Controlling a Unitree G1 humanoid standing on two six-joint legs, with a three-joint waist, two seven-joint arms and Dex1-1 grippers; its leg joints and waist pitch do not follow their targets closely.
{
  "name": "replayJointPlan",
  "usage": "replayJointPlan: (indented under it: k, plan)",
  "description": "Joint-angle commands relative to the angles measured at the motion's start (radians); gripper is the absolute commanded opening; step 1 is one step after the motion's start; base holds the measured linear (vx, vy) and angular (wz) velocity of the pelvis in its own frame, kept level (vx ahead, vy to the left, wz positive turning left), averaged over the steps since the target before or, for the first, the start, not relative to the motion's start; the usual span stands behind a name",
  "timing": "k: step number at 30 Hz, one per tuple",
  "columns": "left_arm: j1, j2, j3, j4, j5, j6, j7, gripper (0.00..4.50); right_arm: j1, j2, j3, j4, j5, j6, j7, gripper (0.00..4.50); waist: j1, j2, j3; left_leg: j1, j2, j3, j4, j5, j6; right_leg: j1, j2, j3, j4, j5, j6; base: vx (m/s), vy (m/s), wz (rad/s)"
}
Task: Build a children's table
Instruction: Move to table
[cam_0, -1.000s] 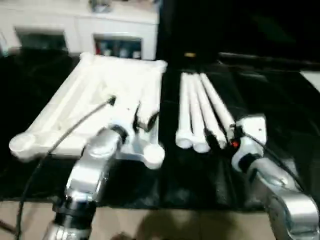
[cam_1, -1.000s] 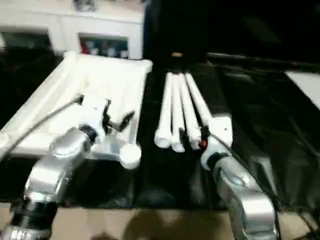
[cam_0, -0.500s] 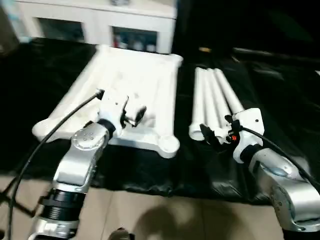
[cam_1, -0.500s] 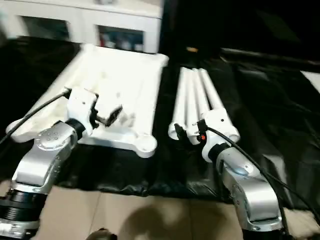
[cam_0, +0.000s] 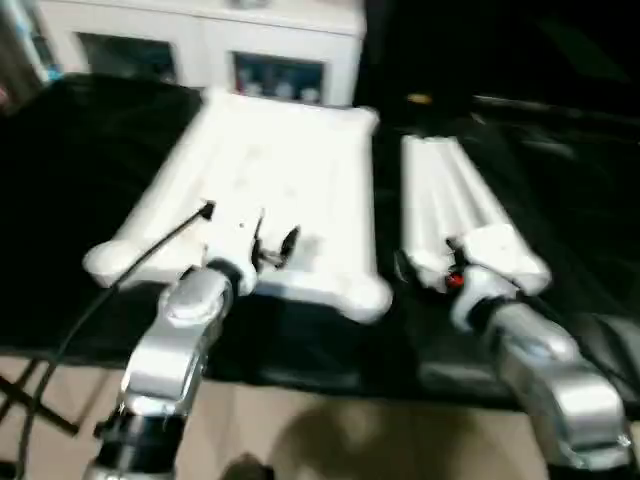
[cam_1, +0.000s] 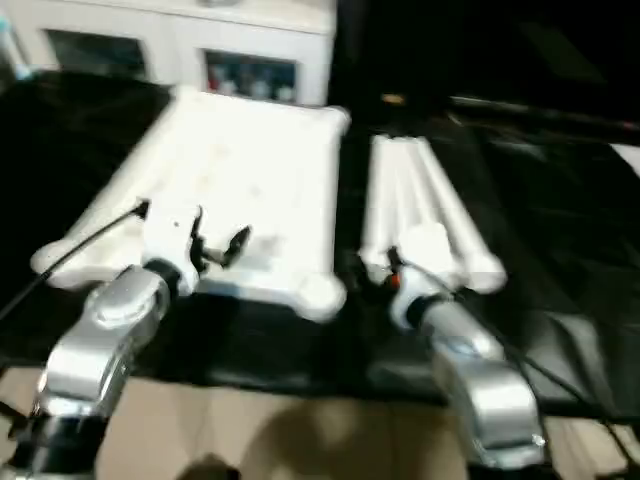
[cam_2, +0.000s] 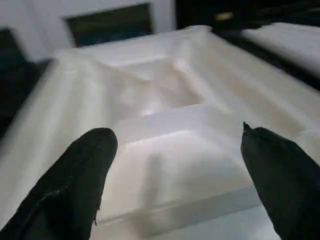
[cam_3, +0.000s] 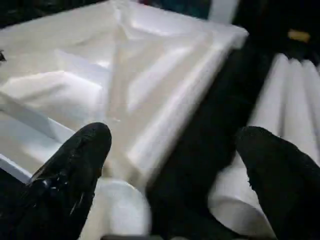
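The children's table lies in parts on the black sheet. Its white top (cam_0: 280, 160) is upside down, ribbed underside up, with rounded corner sockets (cam_0: 368, 297). Its white tube legs (cam_0: 455, 205) lie side by side to the right of it. My left gripper (cam_0: 273, 240) hovers over the near end of the top, open, with only the ribbed underside (cam_2: 170, 100) between its black fingers (cam_2: 75, 185). At the near ends of the legs, my right gripper (cam_1: 375, 280) is open with nothing in it. A corner socket (cam_3: 117, 212) and the legs (cam_3: 285, 100) lie beyond its fingers (cam_3: 75, 170).
The big black-sheeted table (cam_0: 60, 190) carries the parts, and its front edge runs just past my forearms, with tan floor (cam_0: 330, 440) below. A white cabinet with glass doors (cam_0: 200, 40) stands behind it. A black cable (cam_0: 100, 300) trails from my left wrist.
The camera has shifted, so the whole scene sits a little more to the right. Both grippers stay open, but sit a little further left relative to the top and the legs.
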Motion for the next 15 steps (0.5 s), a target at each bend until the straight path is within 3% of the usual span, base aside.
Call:
replayJointPlan:
  k: [1,2,3,4,5,6,7,8,9,10,11,12,13,14,15]
  plan:
    - [0.007,-0.007,-0.026,-0.023,0.025,-0.007,0.016,4.50,-0.004,-0.006,-0.007,0.013,-0.019,-0.010,-0.010,4.47,0.006,0.011,-0.067,0.063,0.144,-0.163,-0.167,0.386,0.097,0.004,0.003,0.027,-0.038,-0.059,-0.022,-0.045,0.066,0.25]
    - [0.009,-0.015,-0.021,-0.027,0.017,-0.002,0.018,4.50,-0.002,0.001,-0.013,0.015,-0.014,-0.007,-0.014,4.47,0.003,0.000,-0.070,0.078,0.159,-0.196,-0.190,0.171,0.009,-0.005,-0.010,0.045,-0.047,-0.081,-0.058,-0.097,0.103,0.62]
    - [0.010,-0.018,-0.019,-0.030,0.013,-0.007,0.017,4.50,-0.001,0.013,-0.027,0.018,0.002,0.003,-0.017,4.47,-0.017,-0.028,-0.066,0.083,0.176,-0.250,-0.225,-0.306,-0.047,-0.009,-0.037,0.069,-0.051,-0.126,-0.170,-0.110,0.037,0.78]
    - [0.010,-0.020,-0.018,-0.035,0.009,-0.001,0.018,4.50,-0.001,0.018,-0.036,0.021,0.008,0.005,-0.022,4.47,-0.007,-0.021,-0.052,0.080,0.219,-0.166,-0.216,-0.574,-0.077,-0.015,-0.050,0.078,-0.060,-0.080,-0.202,-0.110,0.037,0.78]
    - [0.010,-0.020,-0.018,-0.035,0.009,-0.001,0.018,4.50,-0.001,0.018,-0.036,0.021,0.008,0.005,-0.022,4.47,0.001,-0.015,-0.051,0.060,0.196,-0.124,-0.224,-0.655,-0.085,-0.015,-0.046,0.075,-0.077,-0.068,-0.206,-0.131,-0.040,0.72]
    - [0.007,-0.023,-0.016,-0.036,0.004,0.009,0.018,4.50,-0.002,0.019,-0.044,0.025,0.011,0.007,-0.024,4.47,0.004,-0.009,-0.048,0.042,0.149,-0.061,-0.212,-0.754,-0.125,-0.027,-0.064,0.075,-0.123,-0.102,-0.220,-0.143,-0.098,0.55]
    - [0.005,-0.024,-0.017,-0.038,0.003,0.015,0.018,4.50,-0.003,0.016,-0.048,0.028,0.010,0.004,-0.023,4.47,0.014,-0.040,-0.042,0.104,0.073,-0.009,-0.003,-0.631,-0.170,-0.079,-0.206,0.135,-0.274,-0.369,-0.254,-0.143,-0.098,0.55]
    - [0.003,-0.024,-0.018,-0.041,0.004,0.019,0.018,4.50,-0.003,0.012,-0.051,0.030,0.009,0.001,-0.022,4.47,0.013,-0.041,-0.033,0.083,0.048,-0.017,0.103,-0.370,-0.142,-0.054,-0.244,0.169,-0.320,-0.473,-0.246,-0.154,-0.051,0.27]
    - [0.002,-0.024,-0.019,-0.042,0.007,0.019,0.018,4.50,-0.003,0.010,-0.054,0.032,0.007,-0.002,-0.021,4.47,0.027,-0.034,-0.012,-0.015,0.043,-0.034,0.113,-0.119,-0.116,0.060,-0.212,0.178,-0.307,-0.625,-0.163,-0.073,0.029,-0.14]
    - [0.000,-0.025,-0.019,-0.041,0.003,0.028,0.012,4.50,-0.002,0.008,-0.057,0.034,0.007,-0.004,-0.021,4.47,0.035,-0.021,-0.014,0.015,0.100,-0.048,0.048,-0.116,-0.125,0.057,-0.202,0.133,-0.294,-0.620,-0.127,-0.073,0.029,-0.14]
    - [-0.002,-0.025,-0.020,-0.038,0.006,0.035,0.011,4.50,-0.001,0.007,-0.063,0.034,0.007,-0.006,-0.021,4.47,0.020,-0.010,-0.028,0.082,0.163,-0.063,-0.041,-0.271,-0.139,0.017,-0.103,0.079,-0.244,-0.480,-0.120,-0.050,0.075,-0.12]
    - [-0.004,-0.025,-0.020,-0.035,0.007,0.039,0.010,4.50,-0.001,0.006,-0.067,0.035,0.007,-0.008,-0.021,4.47,0.000,0.001,-0.028,0.109,0.212,-0.089,-0.087,-0.436,-0.150,-0.001,-0.078,0.068,-0.214,-0.376,-0.105,-0.162,0.097,0.16]
    - [-0.006,-0.029,-0.016,-0.033,-0.006,0.045,0.001,4.50,0.000,0.005,-0.072,0.034,0.008,-0.009,-0.023,4.47,-0.028,0.019,-0.036,0.096,0.229,-0.094,-0.142,-0.609,-0.179,0.030,-0.080,0.042,-0.150,-0.134,-0.100,-0.162,0.097,0.16]
    - [-0.006,-0.029,-0.016,-0.033,-0.006,0.045,0.001,4.50,0.000,0.005,-0.072,0.034,0.008,-0.009,-0.023,4.47,-0.032,0.023,-0.037,0.088,0.222,-0.092,-0.159,-0.637,-0.183,0.038,-0.080,0.034,-0.130,-0.038,-0.098,-0.146,0.090,0.09]
    - [-0.007,-0.032,-0.014,-0.033,-0.014,0.042,-0.006,4.50,0.002,0.006,-0.077,0.034,0.006,-0.010,-0.025,4.47,-0.042,0.019,-0.028,0.080,0.193,-0.077,-0.172,-0.657,-0.182,0.041,-0.093,0.033,-0.147,0.028,-0.092,-0.083,0.079,0.01]
